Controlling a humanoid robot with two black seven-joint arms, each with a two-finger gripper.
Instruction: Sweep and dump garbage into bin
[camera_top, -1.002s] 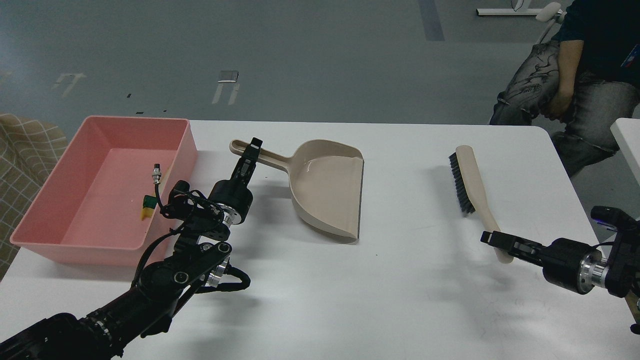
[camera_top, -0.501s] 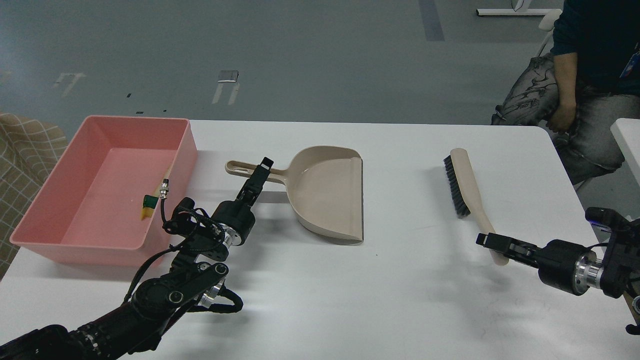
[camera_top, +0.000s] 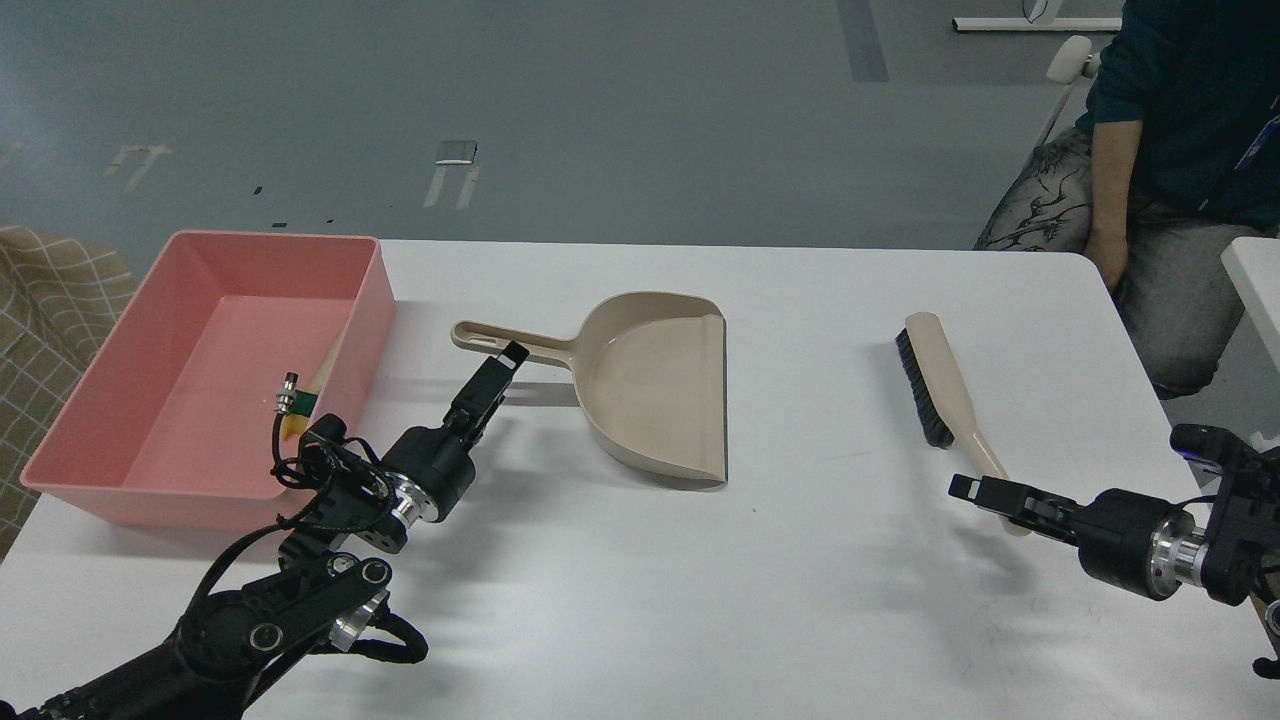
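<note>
The pink bin stands at the table's left. The garbage lies inside it by the right wall: a yellow and green chunk, partly behind my arm's cable plug, and a whitish strip. The beige dustpan lies flat on the table with its handle pointing left. My left gripper is just below the handle, off it and empty. A brush lies at the right. My right gripper is opening at the end of the brush's handle.
A seated person is beyond the table's far right corner. A second white table's edge is at the far right. Plaid fabric lies left of the bin. The white table stretches towards me.
My left gripper set the dustpan flat on the table, let go of its handle and drew back towards me. The brush shifted slightly towards me with my right gripper.
</note>
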